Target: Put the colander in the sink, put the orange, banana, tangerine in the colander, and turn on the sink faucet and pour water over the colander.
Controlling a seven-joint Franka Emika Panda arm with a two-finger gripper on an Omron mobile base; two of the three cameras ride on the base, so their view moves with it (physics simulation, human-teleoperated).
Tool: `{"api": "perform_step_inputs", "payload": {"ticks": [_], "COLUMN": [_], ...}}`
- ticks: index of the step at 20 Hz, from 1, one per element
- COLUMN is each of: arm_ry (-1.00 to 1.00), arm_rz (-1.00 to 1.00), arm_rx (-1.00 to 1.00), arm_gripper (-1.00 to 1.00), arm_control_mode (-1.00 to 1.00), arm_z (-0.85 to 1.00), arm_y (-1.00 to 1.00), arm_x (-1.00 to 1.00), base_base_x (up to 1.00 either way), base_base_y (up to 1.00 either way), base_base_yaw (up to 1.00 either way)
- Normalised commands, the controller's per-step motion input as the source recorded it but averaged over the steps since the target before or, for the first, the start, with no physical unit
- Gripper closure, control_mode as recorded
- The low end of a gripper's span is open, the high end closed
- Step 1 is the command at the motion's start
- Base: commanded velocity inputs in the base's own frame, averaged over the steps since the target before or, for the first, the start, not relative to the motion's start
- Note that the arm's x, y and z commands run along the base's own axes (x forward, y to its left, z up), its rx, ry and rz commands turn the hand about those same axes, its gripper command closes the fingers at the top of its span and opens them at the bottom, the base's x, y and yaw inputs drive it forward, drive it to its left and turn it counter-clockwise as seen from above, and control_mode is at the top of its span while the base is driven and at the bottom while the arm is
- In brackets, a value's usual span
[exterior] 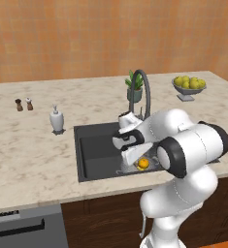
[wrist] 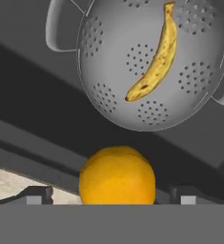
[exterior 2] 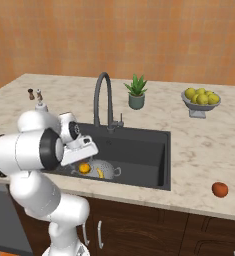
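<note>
We see the tool (wrist: 112, 198) above the sink (exterior: 93, 150), its two dark fingertips open on either side of a smooth, round orange (wrist: 117, 176) at 6 o'clock in the hand view. Beyond it at 12 o'clock sits the colander (wrist: 149, 66), a grey metal bowl dotted with clusters of small holes and fitted with loop handles. It rests on the floor of the dark grey rectangular basin. Inside it lies the banana (wrist: 154, 59), curved and yellow with brown flecks. The dark gooseneck sink faucet (exterior 2: 103, 100) arches at the sink's far rim. The worktop (exterior: 28, 150) is pale, mottled stone; it carries a white soap dispenser (exterior: 57, 119), a potted plant (exterior 2: 136, 92), a footed bowl of yellow-green fruit (exterior 2: 201, 100) and a small reddish-orange fruit (exterior 2: 219, 189) at 4 o'clock. The wall (exterior: 62, 34) is orange and textured.
</note>
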Motion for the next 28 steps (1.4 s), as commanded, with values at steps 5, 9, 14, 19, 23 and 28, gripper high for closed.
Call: {"api": "perform_step_inputs", "payload": {"ticks": [5,9,14,19,23,28], "arm_ry": [0.00,0.04,0.04,0.01,0.00,0.05], "arm_rz": [0.00,0.00,0.00,-0.02,-0.13,-0.22], "arm_rx": [0.00,0.00,0.02,0.02,0.02,0.08], "arm_gripper": [-1.00,-1.00,-1.00,-1.00,-1.00,-1.00], "arm_control_mode": [-1.00,-1.00,-1.00,-1.00,-1.00,-1.00], "arm_z": [0.50,0.56,0.53,0.42,0.28,0.26], "arm_y": [0.19,0.25,0.07,0.00,0.00,-0.30], "arm_x": [-0.08,-0.25,-0.60,-0.73,-0.76,-0.64], "base_base_x": [0.00,0.00,0.00,0.00,0.00,0.00], "base_base_y": [0.00,0.00,0.00,0.00,0.00,0.00], "base_base_yaw": [0.00,0.00,0.00,0.00,0.00,0.00]}}
